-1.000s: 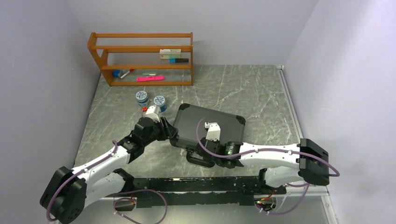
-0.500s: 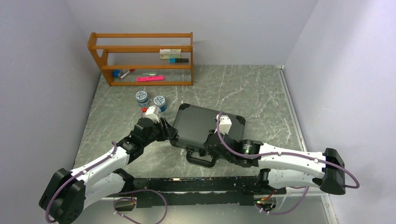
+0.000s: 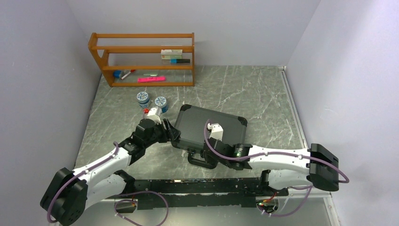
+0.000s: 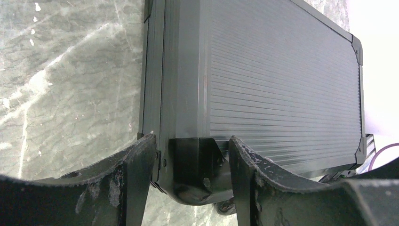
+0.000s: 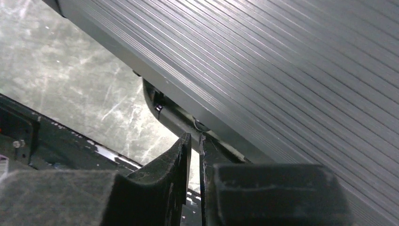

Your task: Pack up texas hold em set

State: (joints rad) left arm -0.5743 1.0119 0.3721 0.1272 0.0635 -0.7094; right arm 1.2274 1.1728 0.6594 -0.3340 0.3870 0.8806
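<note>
Briefcase [image 3: 209,127] lies shut and flat mid-desk [image 3: 263,94], handle [image 3: 203,162] facing the near edge. Left tool [image 4: 192,139] is spread, straddling the case's near-left corner cap [image 4: 188,169] without pinching it, a good brace. Right tool [image 5: 195,141], fingers pressed together, noses at the handle-side rim, likely after a latch I can't make out. Best play: press straight down, left side firm, so nothing skids on smooth marbled stone. Ribbed hard lid, rounded moulded corners.

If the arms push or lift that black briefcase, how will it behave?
Probably stiff: the briefcase shows ribbed hard panels and capped corners. Lying flat and closed on the table, it should slide rather than tip. Its handle looks the surest place to lift.
</note>
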